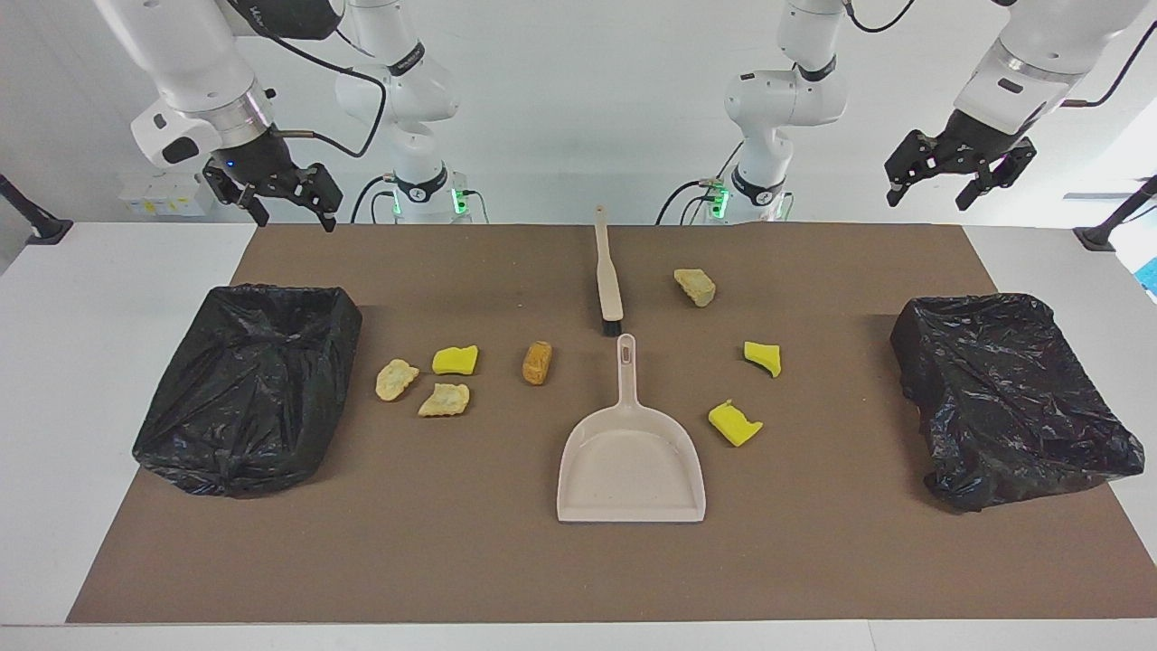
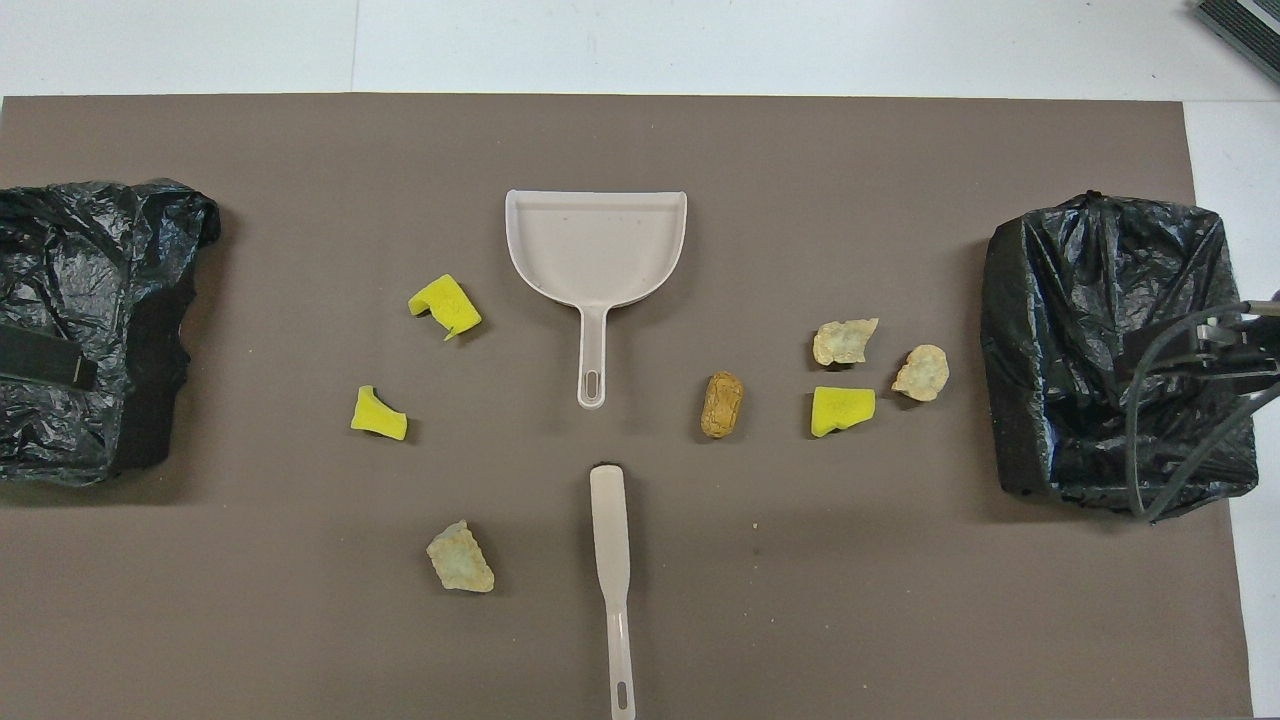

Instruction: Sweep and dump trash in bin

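Observation:
Several trash scraps lie on the brown mat. Toward the right arm's end are two tan pieces [image 1: 397, 379] [image 1: 445, 399], a yellow chunk [image 1: 455, 360] and an orange-brown lump [image 1: 537, 362]. Toward the left arm's end are a tan piece [image 1: 694, 287] and two yellow chunks [image 1: 764, 357] [image 1: 734, 423]. A beige dustpan [image 1: 630, 461] lies mid-mat, handle toward the robots. The brush [image 1: 606, 280] lies nearer the robots, bristles by the dustpan handle. A black-bagged bin [image 1: 181, 434] [image 1: 1067, 452] stands at each end. My right gripper [image 1: 296, 221] and left gripper [image 1: 928, 203] hang open and empty, high above the bins at their ends.
The mat [image 2: 900, 600] covers most of the white table [image 1: 90, 298]. In the overhead view the right arm's cable [image 2: 1150, 440] hangs over the bin at that end. Black stands [image 1: 36, 221] [image 1: 1107, 231] sit at the table's corners nearest the robots.

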`<state>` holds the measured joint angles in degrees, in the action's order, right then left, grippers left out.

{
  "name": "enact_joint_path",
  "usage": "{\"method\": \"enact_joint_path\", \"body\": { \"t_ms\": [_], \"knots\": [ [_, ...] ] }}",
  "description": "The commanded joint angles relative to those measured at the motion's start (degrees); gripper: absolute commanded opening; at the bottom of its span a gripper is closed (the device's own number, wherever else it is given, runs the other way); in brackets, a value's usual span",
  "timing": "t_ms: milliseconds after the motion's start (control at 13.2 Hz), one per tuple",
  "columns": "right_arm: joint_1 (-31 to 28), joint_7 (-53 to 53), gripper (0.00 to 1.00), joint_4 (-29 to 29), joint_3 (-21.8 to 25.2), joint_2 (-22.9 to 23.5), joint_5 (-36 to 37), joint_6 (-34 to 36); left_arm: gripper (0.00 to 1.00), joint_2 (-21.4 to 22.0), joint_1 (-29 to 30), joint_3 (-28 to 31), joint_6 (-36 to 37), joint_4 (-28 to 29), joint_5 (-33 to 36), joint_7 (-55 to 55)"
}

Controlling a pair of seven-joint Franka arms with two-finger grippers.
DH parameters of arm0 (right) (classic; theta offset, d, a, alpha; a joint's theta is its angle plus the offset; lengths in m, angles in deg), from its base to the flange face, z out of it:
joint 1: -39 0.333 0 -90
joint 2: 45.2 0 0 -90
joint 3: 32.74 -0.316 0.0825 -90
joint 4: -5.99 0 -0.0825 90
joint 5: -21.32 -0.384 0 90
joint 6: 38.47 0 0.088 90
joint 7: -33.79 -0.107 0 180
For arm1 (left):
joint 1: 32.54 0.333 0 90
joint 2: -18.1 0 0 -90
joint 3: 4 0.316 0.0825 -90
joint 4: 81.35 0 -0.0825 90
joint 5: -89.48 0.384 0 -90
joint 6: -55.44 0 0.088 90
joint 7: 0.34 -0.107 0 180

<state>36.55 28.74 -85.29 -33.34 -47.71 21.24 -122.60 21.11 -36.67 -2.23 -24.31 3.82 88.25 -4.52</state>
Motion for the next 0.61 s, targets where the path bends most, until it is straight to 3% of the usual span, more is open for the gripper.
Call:
{"method": "enact_joint_path", "body": {
  "t_ms": [0,530],
  "knots": [
    [-0.2,0.9,1.00,-0.1,0.3,-0.4,-1.2,-0.2,1.00,1.6,-0.1,0.2,0.2,1.8,0.9,0.0],
    [-0.2,0.8,1.00,-0.1,0.3,-0.4,-1.2,-0.1,1.00,1.5,0.0,0.2,-0.4,1.3,0.9,-0.2]
  ]
}}
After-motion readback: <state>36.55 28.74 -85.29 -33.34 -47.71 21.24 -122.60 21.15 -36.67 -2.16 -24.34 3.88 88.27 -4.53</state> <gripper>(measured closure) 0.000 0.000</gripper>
